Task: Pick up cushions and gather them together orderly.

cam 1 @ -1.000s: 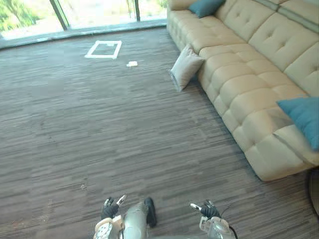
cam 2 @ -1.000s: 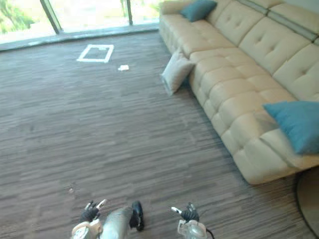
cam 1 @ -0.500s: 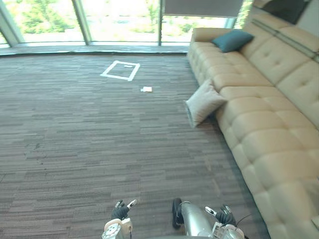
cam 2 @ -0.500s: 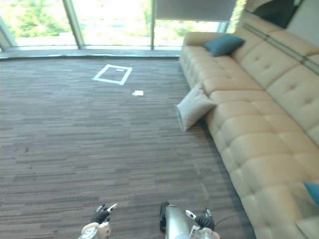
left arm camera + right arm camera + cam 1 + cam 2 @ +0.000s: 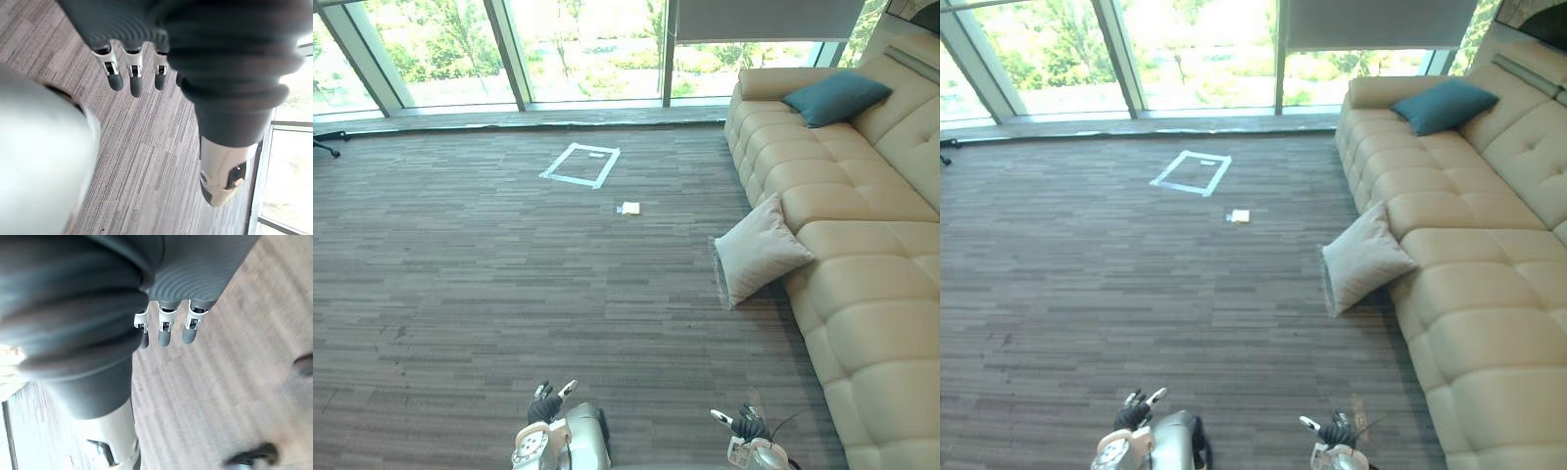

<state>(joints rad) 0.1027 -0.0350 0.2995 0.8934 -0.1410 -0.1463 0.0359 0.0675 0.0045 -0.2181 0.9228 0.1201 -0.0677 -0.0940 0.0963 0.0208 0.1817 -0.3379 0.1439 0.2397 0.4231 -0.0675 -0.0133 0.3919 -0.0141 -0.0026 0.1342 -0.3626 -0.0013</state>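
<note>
Floor point(image 5: 460, 255): grey-brown striped carpet across a wide room; it runs back to the glass wall.
Windows point(image 5: 587, 49): tall panes in dark frames along the far side; green trees outside; a grey blind point(image 5: 769, 18) hangs over the pane nearest the sofa.
Sofa point(image 5: 871, 294): cream, tufted, long; it lines the right side of the room from the windows toward the robot.
Pale cushion point(image 5: 759, 250): beige-grey; on the carpet, tilted, leaning against the sofa's front about halfway along.
Teal cushion point(image 5: 835, 96): on the sofa seat at the far end, resting against the backrest; well apart from the pale cushion.
Tape rectangle point(image 5: 556, 160): white outline stuck to the carpet, out in the open near the windows.
Paper scrap point(image 5: 629, 208): small, whitish; on the carpet just beside the rectangle, on its nearer side.
Left hand point(image 5: 545, 404): low at the near edge, above bare carpet; fingers point(image 5: 131, 73) hang straight and loose, holding nothing.
Right hand point(image 5: 745, 426): low at the near edge, closer to the sofa; fingers point(image 5: 166, 330) straight and relaxed, empty.
</note>
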